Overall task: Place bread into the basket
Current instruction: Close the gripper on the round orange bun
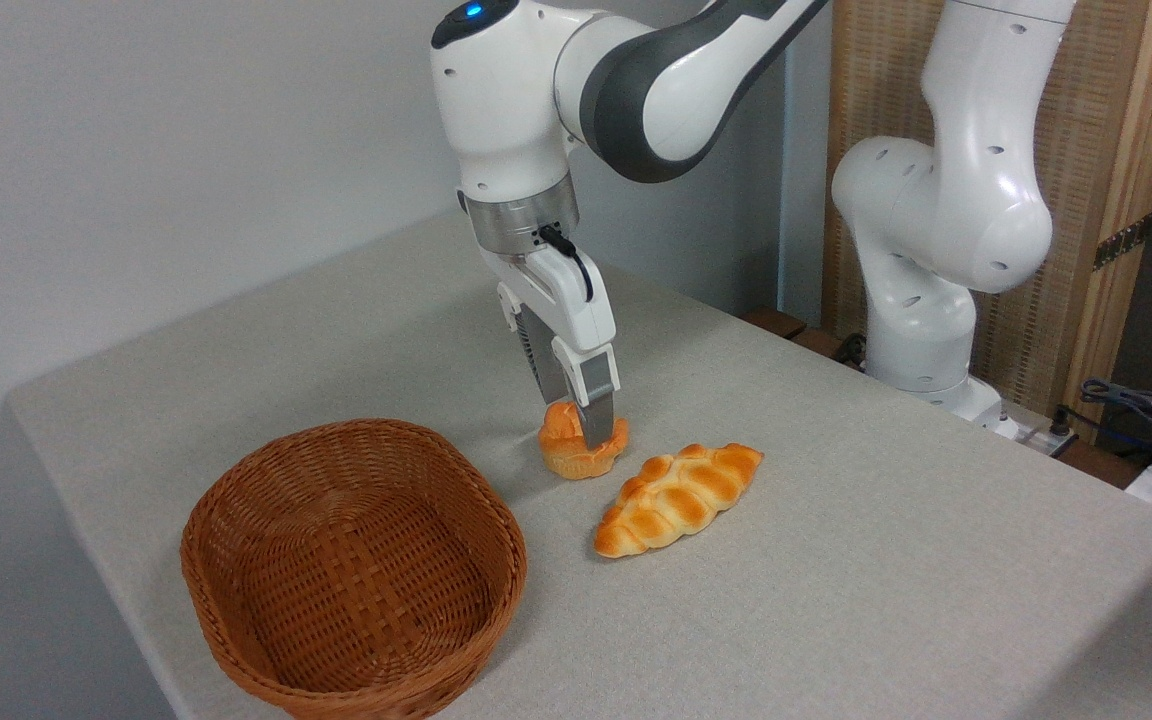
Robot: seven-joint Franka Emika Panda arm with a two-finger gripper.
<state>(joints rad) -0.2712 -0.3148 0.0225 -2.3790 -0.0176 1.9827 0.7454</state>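
The bread (566, 452), a small round orange-golden bun, rests on the table near its middle. My gripper (578, 428) comes straight down onto it. One finger stands at the bun's front and the other stands behind its left side, so the jaws are open around the bun, not yet shut on it. The basket (236, 510), brown woven wicker and empty, stands to the lower left of the bun, near the table's front-left edge.
A longer braided golden-brown loaf (681, 495) lies just right of the bun. The robot's base (921, 330) stands off the table's far right edge, with cables (1146, 410) beyond it. A grey wall (136, 150) runs along the left.
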